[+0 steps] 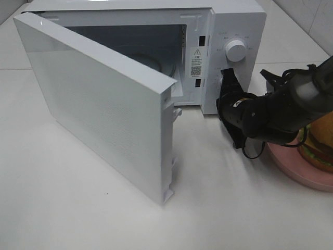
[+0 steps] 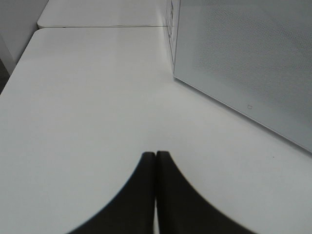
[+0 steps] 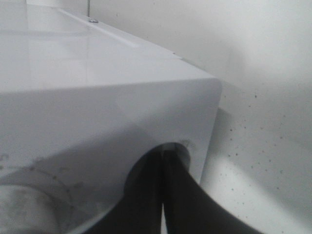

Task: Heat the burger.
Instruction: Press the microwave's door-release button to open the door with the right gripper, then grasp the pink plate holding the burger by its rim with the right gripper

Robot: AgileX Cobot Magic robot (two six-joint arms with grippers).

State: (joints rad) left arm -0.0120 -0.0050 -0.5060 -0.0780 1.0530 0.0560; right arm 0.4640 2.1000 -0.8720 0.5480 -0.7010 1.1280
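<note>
The burger (image 1: 318, 148), with golden bun, lettuce and dark patty, sits on a round pink plate (image 1: 304, 176) at the right edge, partly hidden behind my right arm. The white microwave (image 1: 234, 21) stands at the back with its door (image 1: 99, 104) swung wide open; no food shows in the part of the cavity I can see. My right gripper (image 1: 227, 73) is shut and empty, its tips against the control panel just below the knob (image 1: 235, 50). In the right wrist view the shut fingers (image 3: 163, 152) touch the microwave's front (image 3: 122, 107). My left gripper (image 2: 156, 154) is shut and empty over bare table.
The open door reaches far forward over the left and middle of the white table (image 1: 62, 208). In the left wrist view the door's outer face (image 2: 243, 58) stands ahead to one side. A tiled wall shows at the back right.
</note>
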